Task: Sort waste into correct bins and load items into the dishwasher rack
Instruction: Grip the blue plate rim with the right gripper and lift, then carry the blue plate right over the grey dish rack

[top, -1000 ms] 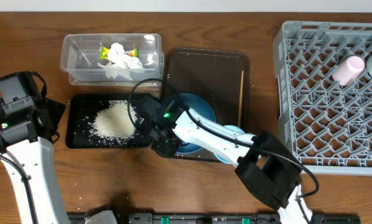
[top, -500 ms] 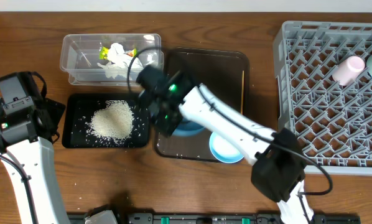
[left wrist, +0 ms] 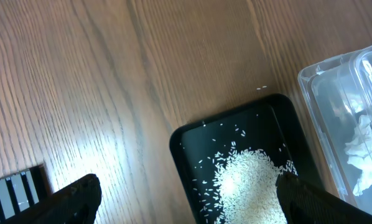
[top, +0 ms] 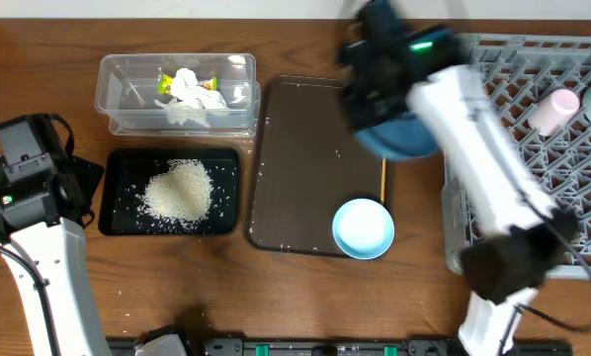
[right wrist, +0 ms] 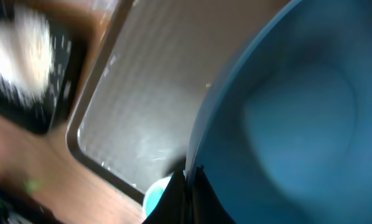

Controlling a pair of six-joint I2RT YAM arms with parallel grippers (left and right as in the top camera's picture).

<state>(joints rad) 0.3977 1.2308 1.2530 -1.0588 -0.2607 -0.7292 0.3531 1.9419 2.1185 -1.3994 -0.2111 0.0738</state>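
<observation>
Fingers (right wrist: 178, 198) of the right gripper (right wrist: 189, 183) are clamped on the rim of the blue plate (top: 406, 136), which hangs tilted and blurred at upper middle of the overhead frame, between the brown tray (top: 305, 168) and the rack (top: 533, 168). Left gripper (left wrist: 192, 202) is spread wide and empty to the left of the black tray (left wrist: 175, 146). Step, as I judge it: loading the plate, which next needs standing on edge between free pegs, clear of the pink cup (top: 553, 111); plate is deep blue, smooth, with a shallow well.

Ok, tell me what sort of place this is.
Likely a tabletop dish-clearing setup, not a real kitchen: a grey dishwasher rack, a black tray of rice, and a blue plate in the right gripper.
</observation>
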